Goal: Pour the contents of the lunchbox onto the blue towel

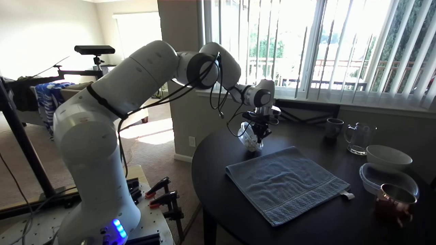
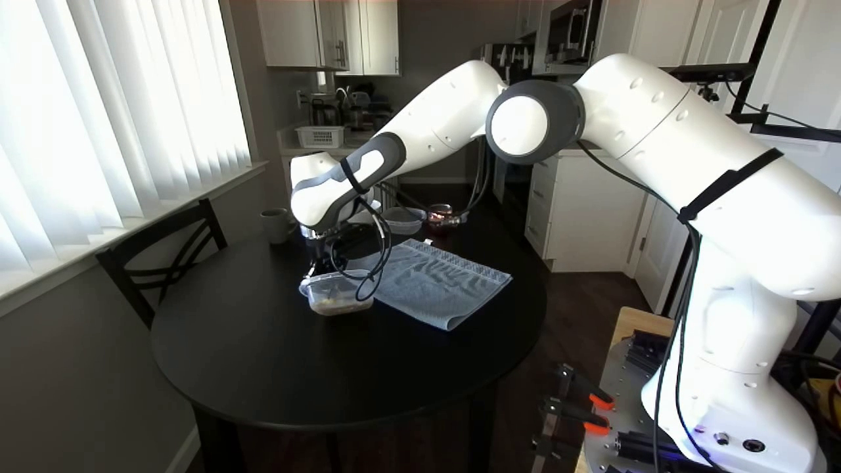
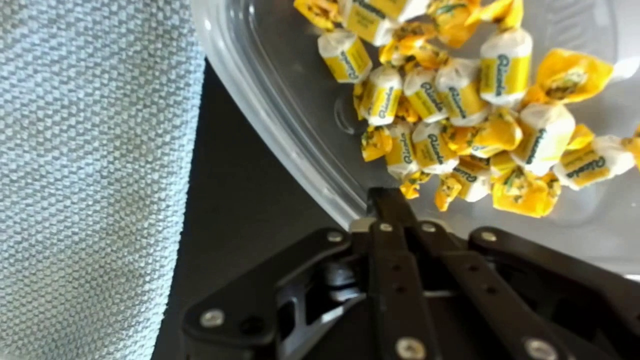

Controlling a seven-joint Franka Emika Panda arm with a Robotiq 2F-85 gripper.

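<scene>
The lunchbox [image 1: 247,136], a translucent plastic container with a pale rim, is tilted beside the towel's edge. It also shows in an exterior view [image 2: 336,294] and the wrist view [image 3: 280,115]. Whether it touches the table is unclear. The contents are yellow-and-white wrapped candies [image 3: 460,100], heaped inside it. My gripper [image 3: 387,202] is shut on the lunchbox's rim, with a fingertip over the inner side. In an exterior view the gripper [image 1: 260,135] points down. The grey-blue towel [image 1: 286,183] lies flat on the table, beside the lunchbox; no candies show on it.
A white bowl [image 1: 388,157], another clear container [image 1: 369,183], a copper mug [image 1: 395,206], a glass mug [image 1: 361,139] and a grey mug [image 1: 333,128] stand beyond the towel on the dark round table [image 2: 328,387]. A chair [image 2: 167,259] stands by the window. Cables hang near the gripper.
</scene>
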